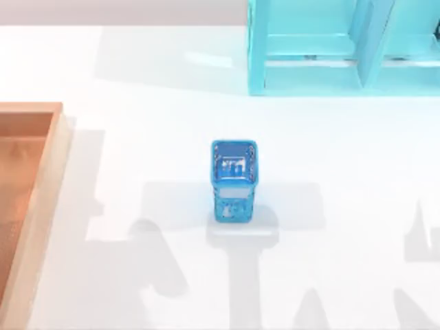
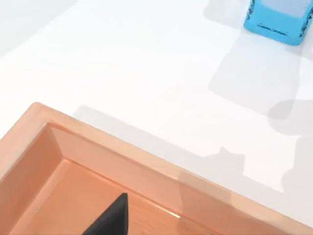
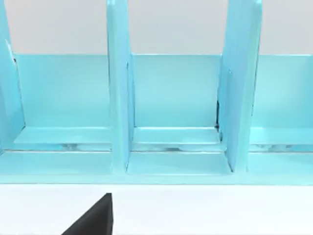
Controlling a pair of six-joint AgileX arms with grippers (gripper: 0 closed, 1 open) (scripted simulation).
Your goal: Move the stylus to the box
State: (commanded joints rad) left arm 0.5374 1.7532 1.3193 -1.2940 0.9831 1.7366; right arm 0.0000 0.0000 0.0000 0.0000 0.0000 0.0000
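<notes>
Left gripper's one dark fingertip hangs over the one box, its opening impossible to tell; one blue mesh cup stands mid-table; one cyan shelf unit behind.

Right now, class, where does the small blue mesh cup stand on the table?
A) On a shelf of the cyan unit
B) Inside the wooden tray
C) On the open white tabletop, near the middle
C: the top view shows the blue mesh cup standing alone on the white table, between the box and the cyan shelf unit.

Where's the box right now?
In the top view the box lies at the table's left edge, left of the blue mesh cup; its corner appears in the left wrist view.
</notes>
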